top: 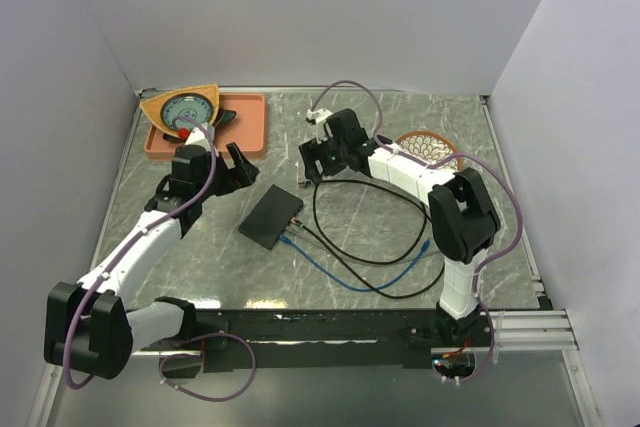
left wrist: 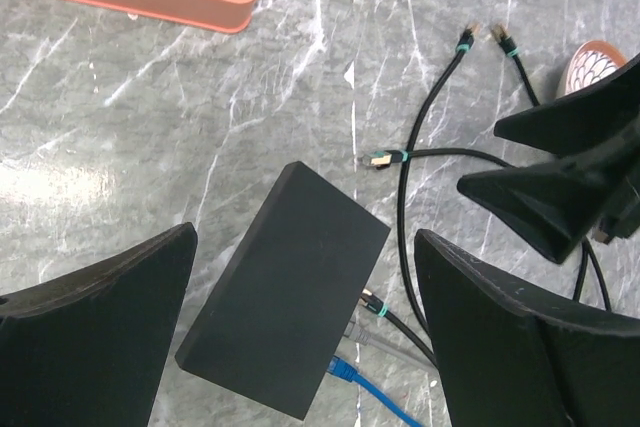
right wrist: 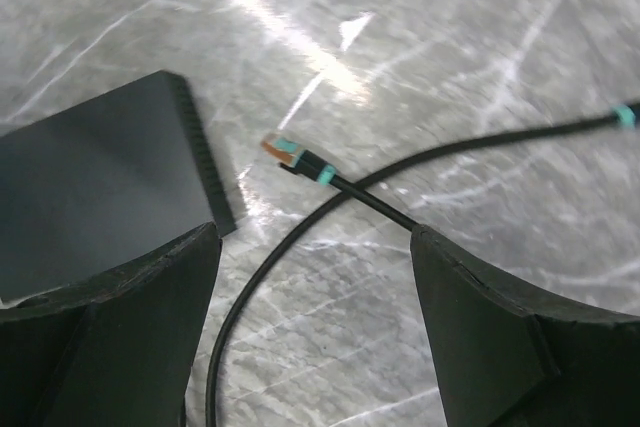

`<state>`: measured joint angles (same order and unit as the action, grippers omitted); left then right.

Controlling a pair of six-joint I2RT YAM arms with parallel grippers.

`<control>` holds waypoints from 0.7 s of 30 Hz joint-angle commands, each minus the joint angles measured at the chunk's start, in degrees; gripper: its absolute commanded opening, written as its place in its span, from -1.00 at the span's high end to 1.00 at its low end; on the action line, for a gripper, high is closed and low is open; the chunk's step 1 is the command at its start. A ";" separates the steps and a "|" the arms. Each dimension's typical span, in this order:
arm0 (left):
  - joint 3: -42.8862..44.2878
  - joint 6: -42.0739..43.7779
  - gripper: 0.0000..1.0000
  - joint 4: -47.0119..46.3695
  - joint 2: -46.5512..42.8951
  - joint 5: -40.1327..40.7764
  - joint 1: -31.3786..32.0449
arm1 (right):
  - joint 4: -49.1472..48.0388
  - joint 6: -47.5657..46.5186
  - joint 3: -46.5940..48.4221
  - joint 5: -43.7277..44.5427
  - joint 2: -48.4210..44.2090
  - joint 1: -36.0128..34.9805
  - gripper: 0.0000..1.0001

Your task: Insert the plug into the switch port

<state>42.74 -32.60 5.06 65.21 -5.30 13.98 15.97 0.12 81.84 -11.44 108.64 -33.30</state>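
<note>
The flat black switch box [top: 271, 217] lies mid-table; it also shows in the left wrist view [left wrist: 285, 287] and the right wrist view [right wrist: 90, 187]. Black, grey and blue cables sit at its right long edge [left wrist: 362, 309]; the port openings themselves are hidden. A loose plug [right wrist: 290, 155], gold-tipped with a teal band on a black cable, lies on the table beside the box, and shows in the left wrist view [left wrist: 378, 158]. My right gripper [right wrist: 315, 277] hovers open above its cable, empty. My left gripper [left wrist: 305, 237] hovers open above the box, empty.
An orange tray [top: 250, 127] holding a patterned plate stands at the back left. A patterned bowl [top: 428, 147] sits at the back right. Black and blue cables [top: 380, 267] loop across the table's middle right. Two more loose plug ends [left wrist: 465, 37] lie farther back.
</note>
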 commanded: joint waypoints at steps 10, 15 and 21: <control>-0.03 -1.06 -0.93 -3.13 3.70 -6.74 -0.09 | 0.03 -9.17 4.19 -2.45 5.17 -2.03 -0.76; 0.24 -0.62 -0.92 -2.86 4.40 -7.27 -0.09 | 1.26 -10.14 6.05 -0.16 7.72 -2.56 -0.79; 0.06 -0.54 -0.92 -2.86 4.66 -7.53 -0.09 | 0.91 -8.74 6.22 5.08 8.52 -2.74 -0.79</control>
<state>42.70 -32.67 4.12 69.65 -11.42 14.00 17.67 -9.08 85.21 -11.79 116.88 -35.53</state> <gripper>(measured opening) 0.963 0.896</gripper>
